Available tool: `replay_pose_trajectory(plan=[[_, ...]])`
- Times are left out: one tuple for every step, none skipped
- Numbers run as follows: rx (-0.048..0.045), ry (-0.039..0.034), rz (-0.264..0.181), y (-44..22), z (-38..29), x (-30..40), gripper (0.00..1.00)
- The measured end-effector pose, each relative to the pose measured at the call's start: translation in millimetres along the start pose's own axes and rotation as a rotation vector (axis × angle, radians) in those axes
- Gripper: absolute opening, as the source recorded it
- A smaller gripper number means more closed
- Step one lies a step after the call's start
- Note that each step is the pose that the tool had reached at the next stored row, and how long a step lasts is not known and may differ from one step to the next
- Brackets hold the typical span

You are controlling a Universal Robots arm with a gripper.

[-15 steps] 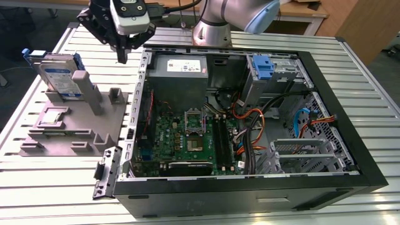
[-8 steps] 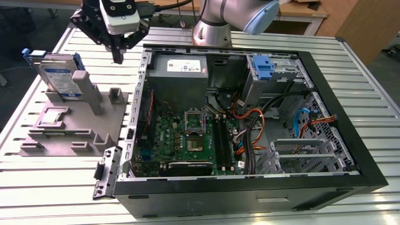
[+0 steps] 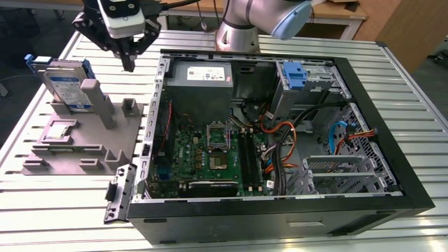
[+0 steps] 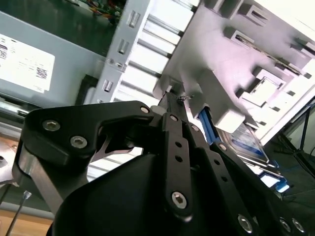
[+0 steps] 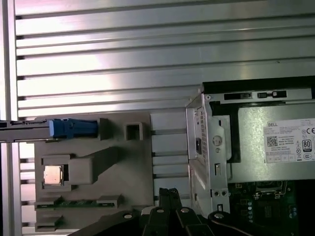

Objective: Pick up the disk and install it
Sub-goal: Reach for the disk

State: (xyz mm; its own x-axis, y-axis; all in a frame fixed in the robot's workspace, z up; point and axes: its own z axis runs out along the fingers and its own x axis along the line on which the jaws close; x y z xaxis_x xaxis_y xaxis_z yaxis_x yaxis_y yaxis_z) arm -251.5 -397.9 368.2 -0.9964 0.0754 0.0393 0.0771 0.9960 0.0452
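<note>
The disk (image 3: 65, 86) stands on edge in a slot of the grey fixture (image 3: 84, 152), at the exterior view's left, silver with a white and blue label and a blue bracket along its edge. In the first wrist view the disk (image 5: 69, 129) is seen edge-on, mostly as its blue bracket. In the second wrist view the disk (image 4: 246, 142) lies past the fingers. My gripper (image 3: 128, 66) hangs above the fixture's far corner, between the disk and the computer case, apart from both. Its black fingers are shut with nothing between them, as my gripper (image 4: 173, 96) (image 5: 170, 192) shows in both wrist views.
The open computer case (image 3: 392, 131) fills the exterior view's right, with a motherboard (image 3: 210, 152), a grey power supply (image 3: 201, 76) (image 5: 275, 142) and a drive bay holding a bare blue bracket (image 3: 294, 76). A small chip (image 5: 52, 175) sits in the fixture. Everything rests on a ribbed metal table (image 3: 413, 68).
</note>
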Motion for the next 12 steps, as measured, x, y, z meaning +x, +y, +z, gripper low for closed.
replay_pose_trajectory(plan=[[-0.0012,0.0000,0.000,0.1,0.4,4.5,0.10],[-0.0019,-0.0001,0.000,0.4,0.9,9.0,0.10],[-0.0025,0.0000,0.000,0.6,1.4,13.5,0.10],[-0.0031,-0.0003,0.000,0.8,1.9,18.0,0.10],[-0.0039,-0.0007,0.000,0.8,2.6,22.8,0.10],[-0.0047,-0.0015,0.000,0.8,3.2,26.3,0.10],[-0.0053,-0.0031,-0.001,0.9,3.9,29.4,0.10],[-0.0058,-0.0048,-0.001,1.2,4.5,31.7,0.10],[-0.0063,-0.0059,-0.001,1.6,4.9,33.8,0.10],[-0.0069,-0.0069,-0.001,2.2,5.3,35.4,0.10],[-0.0076,-0.0075,-0.001,3.0,5.6,36.8,0.10],[-0.0086,-0.0078,-0.001,3.8,5.9,38.4,0.10]])
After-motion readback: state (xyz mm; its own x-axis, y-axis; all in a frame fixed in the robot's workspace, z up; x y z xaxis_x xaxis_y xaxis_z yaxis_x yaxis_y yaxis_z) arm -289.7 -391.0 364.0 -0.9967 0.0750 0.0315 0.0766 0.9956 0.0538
